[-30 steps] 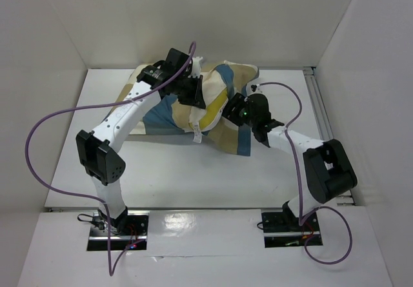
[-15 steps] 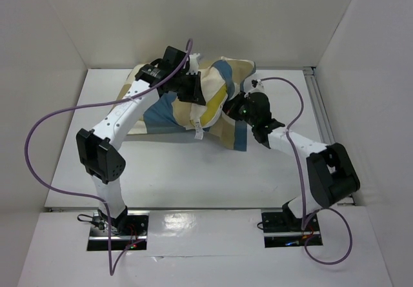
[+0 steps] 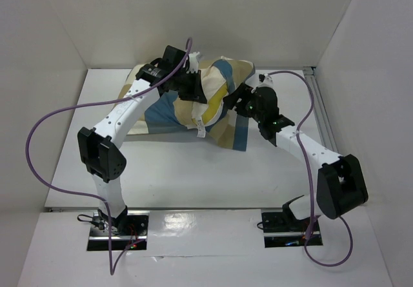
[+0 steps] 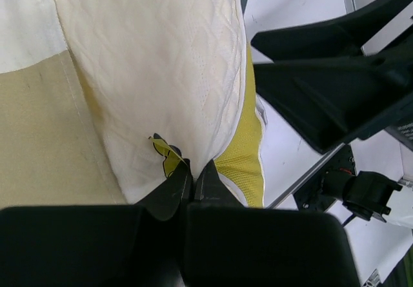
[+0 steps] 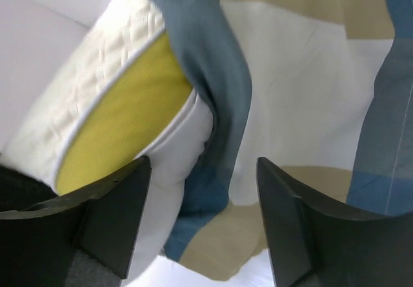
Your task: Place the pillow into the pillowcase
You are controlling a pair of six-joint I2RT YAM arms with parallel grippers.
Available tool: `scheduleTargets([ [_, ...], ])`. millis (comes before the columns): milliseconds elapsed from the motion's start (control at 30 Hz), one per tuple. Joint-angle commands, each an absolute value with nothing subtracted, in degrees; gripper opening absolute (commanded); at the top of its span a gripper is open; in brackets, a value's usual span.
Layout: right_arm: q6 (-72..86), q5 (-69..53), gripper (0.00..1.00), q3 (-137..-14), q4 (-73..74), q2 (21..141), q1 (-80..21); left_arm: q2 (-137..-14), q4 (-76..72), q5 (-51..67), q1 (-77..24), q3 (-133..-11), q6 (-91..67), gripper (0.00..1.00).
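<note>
One end of the pillow [image 3: 211,92] sticks out of the pillowcase [image 3: 169,111] mouth, with quilted cream face and yellow side band exposed. The rest is under the checked fabric, so I can't tell how deep it sits. The bundle is at the far middle of the surface [image 3: 174,171], raised off it at the open end. Left gripper [image 4: 193,171] has its fingers pinched tight on the pillow's exposed edge, right where a scrap of yellow trim pokes out. Tan pillowcase cloth lies beside it in that wrist view. Right gripper [image 5: 200,171] has fingers spread wide and holds nothing. It is lined up on the blue hem [image 5: 210,68] of the case, which drapes over the pillow's corner, and from the top view it sits just beside the mouth on the right. My read: insertion is partly done. What's left is to grab that hem, drag the case over the exposed end, then flatten it. The hem is loose and may slip.
</note>
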State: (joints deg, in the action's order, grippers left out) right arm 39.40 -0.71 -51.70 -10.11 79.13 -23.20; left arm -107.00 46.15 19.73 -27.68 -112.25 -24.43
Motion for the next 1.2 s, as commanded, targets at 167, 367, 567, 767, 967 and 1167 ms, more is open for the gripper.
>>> scheduleTargets([
  [167, 41.13, 0.79, 0.69, -59.14, -10.91, 84.79, -20.31, -106.79, 42.98, 21.97, -27.42, -113.55, -25.40, 0.00],
  [367, 40.61, 0.09, 0.67, -64.77, -10.90, 91.22, -20.30, -106.79, 42.98, 22.50, -27.42, -113.03, -25.40, 0.00],
  [567, 42.71, 8.33, 0.38, -65.84, -7.29, 93.26, -20.30, -106.26, 42.45, 21.97, -27.42, -112.51, -25.40, 0.00],
  [767, 40.88, 3.98, 0.02, -64.77, -9.21, 94.39, -20.30, -106.26, 41.31, 21.97, -27.42, -111.88, -26.89, 0.00],
  [967, 35.97, -7.44, 0.00, -63.64, -7.05, 90.72, -20.30, -105.03, 28.79, 12.16, -27.42, -105.49, -37.16, 0.00],
  [1167, 27.44, -24.02, 0.00, -63.11, 3.94, 85.96, -21.97, -111.79, 22.33, 2.38, -28.82, -105.56, -46.21, 0.00],
])
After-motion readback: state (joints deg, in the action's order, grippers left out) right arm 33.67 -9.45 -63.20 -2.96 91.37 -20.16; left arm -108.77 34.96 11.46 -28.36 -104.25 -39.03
